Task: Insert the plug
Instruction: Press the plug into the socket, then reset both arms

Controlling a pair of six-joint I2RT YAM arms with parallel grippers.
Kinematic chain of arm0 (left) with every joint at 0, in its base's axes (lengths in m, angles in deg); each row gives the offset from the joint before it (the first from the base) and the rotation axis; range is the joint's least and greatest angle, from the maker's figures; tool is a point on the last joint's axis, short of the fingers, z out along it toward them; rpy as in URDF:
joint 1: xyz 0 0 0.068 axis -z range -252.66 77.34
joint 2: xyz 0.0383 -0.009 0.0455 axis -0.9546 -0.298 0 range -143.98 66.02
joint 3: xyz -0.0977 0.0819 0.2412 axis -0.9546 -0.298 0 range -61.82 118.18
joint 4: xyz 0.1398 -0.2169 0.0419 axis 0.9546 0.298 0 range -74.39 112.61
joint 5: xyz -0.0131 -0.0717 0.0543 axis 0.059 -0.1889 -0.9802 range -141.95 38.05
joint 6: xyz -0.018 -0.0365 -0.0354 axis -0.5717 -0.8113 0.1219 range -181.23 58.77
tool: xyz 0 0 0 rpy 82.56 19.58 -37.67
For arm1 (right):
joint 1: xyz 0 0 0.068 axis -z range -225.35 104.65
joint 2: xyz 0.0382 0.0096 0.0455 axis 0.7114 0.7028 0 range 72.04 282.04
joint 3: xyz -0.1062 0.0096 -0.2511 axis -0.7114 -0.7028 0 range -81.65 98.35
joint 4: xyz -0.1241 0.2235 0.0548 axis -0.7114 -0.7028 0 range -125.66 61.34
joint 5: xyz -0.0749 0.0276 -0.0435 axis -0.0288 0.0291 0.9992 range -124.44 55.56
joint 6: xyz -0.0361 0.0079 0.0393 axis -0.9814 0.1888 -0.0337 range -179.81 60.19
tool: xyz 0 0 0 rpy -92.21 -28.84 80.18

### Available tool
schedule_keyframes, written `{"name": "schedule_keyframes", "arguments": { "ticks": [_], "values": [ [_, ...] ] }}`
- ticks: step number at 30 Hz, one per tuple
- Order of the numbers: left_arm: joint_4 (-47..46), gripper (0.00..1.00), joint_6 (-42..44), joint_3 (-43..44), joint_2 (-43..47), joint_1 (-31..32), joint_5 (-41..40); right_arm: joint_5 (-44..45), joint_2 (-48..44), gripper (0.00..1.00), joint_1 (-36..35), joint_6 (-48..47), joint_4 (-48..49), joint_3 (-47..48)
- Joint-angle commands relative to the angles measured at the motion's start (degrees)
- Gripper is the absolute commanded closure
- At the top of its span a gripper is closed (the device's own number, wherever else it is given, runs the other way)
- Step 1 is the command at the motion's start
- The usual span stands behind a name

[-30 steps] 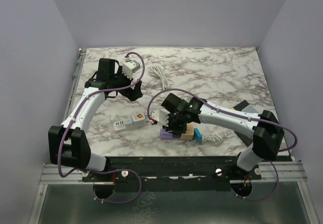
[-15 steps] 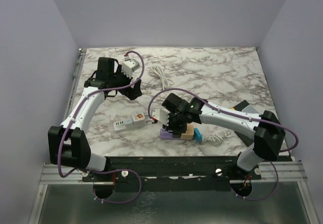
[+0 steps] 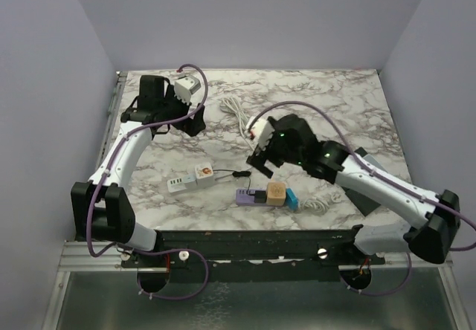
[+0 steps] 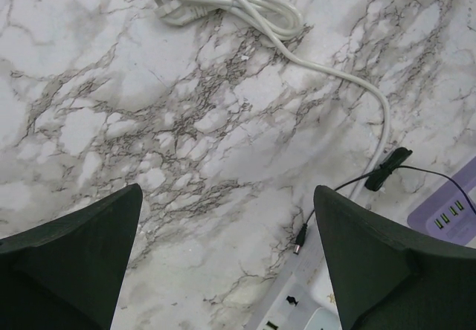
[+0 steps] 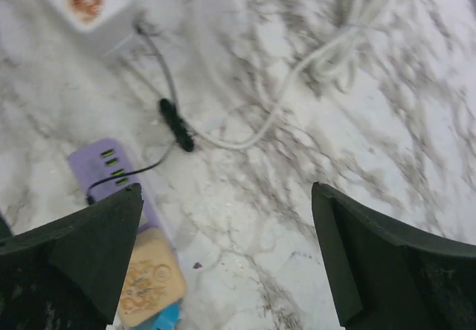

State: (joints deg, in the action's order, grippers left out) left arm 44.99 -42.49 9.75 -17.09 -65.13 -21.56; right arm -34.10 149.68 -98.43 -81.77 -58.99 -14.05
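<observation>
Two arms were seen over one marble table, each fitted with one gripper. At the back left, the left gripper was held with its jaws spread wide and nothing between them.

One white power strip was laid near the front edge. The one plug, a black block, was seated in the purple hub, well apart from both grippers. A round orange mark was borne on the face of a white block at the strip's right end; no lettering could be made out.

One thin black cable was run leftward from the plug, with one black bundle gathered along it.

Two white cords were counted: one coiled cord toward the back and one looser cord at the front right.

One purple hub was placed right of the strip, with four small ports shown in a row on it. At its right end one tan block was set, with one blue piece just beside that. The block's embossed pattern was blurred and could not be read, and the blue piece was cut off in the right wrist view.

The right gripper was likewise found wide open and empty, above the hub and the black cable.

One dark flat object at the far right was largely hidden by the right arm.
</observation>
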Motion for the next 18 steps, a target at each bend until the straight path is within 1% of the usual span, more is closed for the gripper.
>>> {"name": "schedule_keyframes", "arguments": {
  "ticks": [1,4,6,7,9,11,14,16,18],
  "values": [
    [-5.17,0.01,-3.13,-0.43,-1.77,-2.27,-4.69,2.72,-10.03,0.0,12.66,7.88,17.91,-10.68],
    [-14.41,0.01,-6.11,-5.78,-2.33,-3.06,-9.14,0.73,-16.57,0.0,26.26,16.12,32.05,-22.7],
    [-23.95,0.01,-8.98,-12.16,-2.95,-3.25,-11.8,3.09,-17.8,0.0,34.19,21.49,39.73,-29.22],
    [-29.01,0.01,-9.26,-15.29,-3.31,-3.22,-12.22,3.47,-17.2,0.0,36.67,23.16,41.68,-31.41],
    [-40.68,0.01,-10.9,-21.85,-3.38,-3.25,-15.22,5.89,-14.85,0.0,39.91,25.36,44.15,-33.99],
    [-47.72,0.01,-11.2,-25.75,-3.75,-3.3,-16.6,6.91,-12.76,0.0,42.15,26.29,47.3,-36.3],
    [-52.57,0.01,-12.02,-28.66,-5.72,-3.29,-18.96,10.69,-10.78,0.0,44.05,27.44,52.74,-39.77],
    [-54.74,0.01,-11.06,-30.43,-7.15,-3.37,-19.55,11.0,-9.27,0.0,45.79,28.36,56.54,-41.55],
    [-58.73,0.01,-9.89,-33.32,-8.02,-3.64,-19.48,11.47,-7.48,0.0,46.97,27.2,58.96,-42.53]
  ]
}}
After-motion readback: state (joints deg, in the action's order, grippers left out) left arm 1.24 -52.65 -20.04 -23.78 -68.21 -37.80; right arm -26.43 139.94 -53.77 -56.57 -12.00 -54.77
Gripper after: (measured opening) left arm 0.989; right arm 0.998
